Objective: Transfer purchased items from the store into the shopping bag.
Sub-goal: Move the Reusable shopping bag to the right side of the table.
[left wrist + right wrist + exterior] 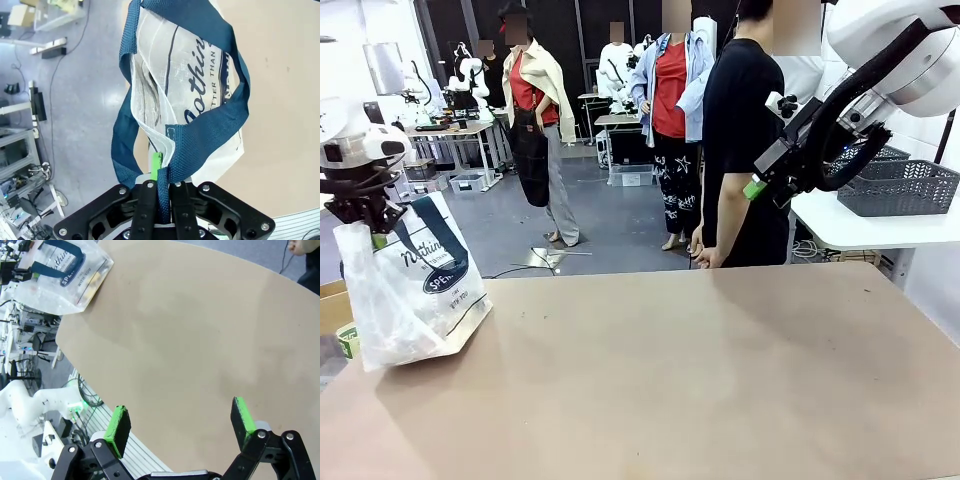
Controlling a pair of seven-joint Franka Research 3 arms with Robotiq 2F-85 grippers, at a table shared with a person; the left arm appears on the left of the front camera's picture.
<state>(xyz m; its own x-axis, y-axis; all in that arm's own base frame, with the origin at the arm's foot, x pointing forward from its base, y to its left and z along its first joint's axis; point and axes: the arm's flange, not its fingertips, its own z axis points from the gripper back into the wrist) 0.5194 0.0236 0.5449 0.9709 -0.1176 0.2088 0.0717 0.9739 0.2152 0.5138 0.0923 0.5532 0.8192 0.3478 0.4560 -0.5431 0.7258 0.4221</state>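
Across the front view, we see the left end effector (365,212) at the left edge of the surface (680,380), gripping the shopping bag (415,290) by its top; the bag slumps to the right, its base resting on the surface. The right end effector (760,185) hangs high on the right, well apart from the bag, and from here we cannot tell how its jaws stand. A person (745,140) stands at the far side, hands down. A dark lattice basket (900,187) sits on another white table behind, to the right.

Looking along our left wrist, the left end effector (161,187) is closed on a navy strap handle (215,130) together with a fold of the bag's white film. The shopping bag (175,75) hangs with its mouth mostly collapsed.

From our right wrist, the right end effector (180,422) is spread wide with nothing between its green pads (120,422), above bare surface (190,340). The shopping bag (65,275) lies far off at the corner.

We judge the step in hand is setting the bag down at the left edge of the table and letting it go. To do it well, we should let the bag's base rest steady on the table, then open the left gripper and release the strap.
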